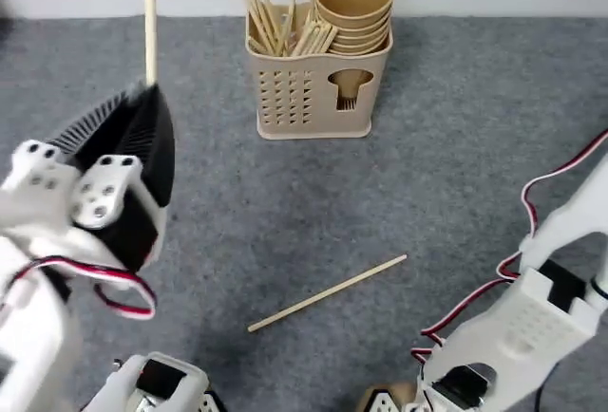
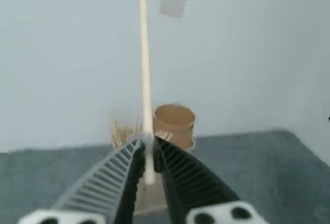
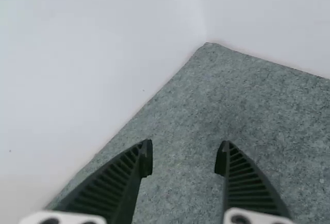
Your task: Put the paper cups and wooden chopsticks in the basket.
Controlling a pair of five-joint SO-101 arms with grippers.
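Step in hand, likely: mid-carry. Nearest, right gripper (image 3: 183, 159) spread, empty, above tabletop (image 1: 456, 146); then loose chopstick (image 1: 328, 292) flat on it; left gripper (image 2: 148, 144) clamped on upright chopstick (image 2: 145, 69); farthest, basket (image 1: 313, 99) holding paper cups (image 1: 354, 9). Next: swing over basket, lower, release.

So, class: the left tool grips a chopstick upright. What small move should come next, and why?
Probably swing the left tool across toward the basket until it is above it. The held chopstick is clamped upright but stands well to one side of the basket, so releasing now would likely miss. A second chopstick lies on the carpet for later.
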